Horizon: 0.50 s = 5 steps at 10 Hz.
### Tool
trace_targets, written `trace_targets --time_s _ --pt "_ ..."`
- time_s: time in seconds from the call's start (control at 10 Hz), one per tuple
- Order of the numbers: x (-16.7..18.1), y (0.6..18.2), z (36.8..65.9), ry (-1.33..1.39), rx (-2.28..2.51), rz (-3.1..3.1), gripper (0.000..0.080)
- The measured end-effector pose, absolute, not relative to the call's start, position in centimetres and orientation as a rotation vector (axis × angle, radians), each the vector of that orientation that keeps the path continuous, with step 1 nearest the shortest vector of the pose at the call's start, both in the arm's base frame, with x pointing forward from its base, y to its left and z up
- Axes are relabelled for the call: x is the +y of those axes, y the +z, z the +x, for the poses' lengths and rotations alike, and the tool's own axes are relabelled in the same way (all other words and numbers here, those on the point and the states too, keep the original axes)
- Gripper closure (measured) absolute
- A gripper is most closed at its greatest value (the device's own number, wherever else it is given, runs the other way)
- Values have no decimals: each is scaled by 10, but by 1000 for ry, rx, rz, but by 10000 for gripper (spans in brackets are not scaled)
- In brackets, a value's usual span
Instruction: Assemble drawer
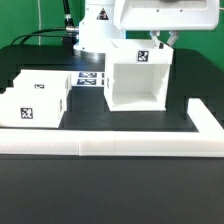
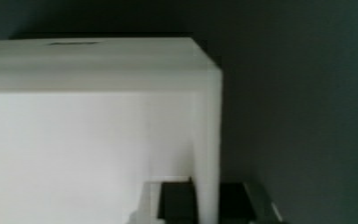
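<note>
Your fingers [image 2: 174, 203] grip a wall of the casing [image 1: 140, 78], one either side; the trays [image 1: 35, 100] sit well apart from them on the tabletop [image 1: 120, 122].

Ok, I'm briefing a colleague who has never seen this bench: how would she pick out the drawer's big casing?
Find the long white border rail along the front. Behind it, toward the exterior view's right, stands the casing, its rim gripped by the gripper. Unlike the lower tray boxes at that view's left, it is tall and open-fronted, showing a hollow inside.
</note>
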<state>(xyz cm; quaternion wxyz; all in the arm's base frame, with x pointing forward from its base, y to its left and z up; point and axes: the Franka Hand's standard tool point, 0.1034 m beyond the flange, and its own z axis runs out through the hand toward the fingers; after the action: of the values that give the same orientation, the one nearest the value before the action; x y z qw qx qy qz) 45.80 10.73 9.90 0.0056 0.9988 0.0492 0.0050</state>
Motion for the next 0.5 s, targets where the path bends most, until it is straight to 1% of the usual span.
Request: trace_targets --time_s 0.5 --pt "95 100 534 112 86 3165 762"
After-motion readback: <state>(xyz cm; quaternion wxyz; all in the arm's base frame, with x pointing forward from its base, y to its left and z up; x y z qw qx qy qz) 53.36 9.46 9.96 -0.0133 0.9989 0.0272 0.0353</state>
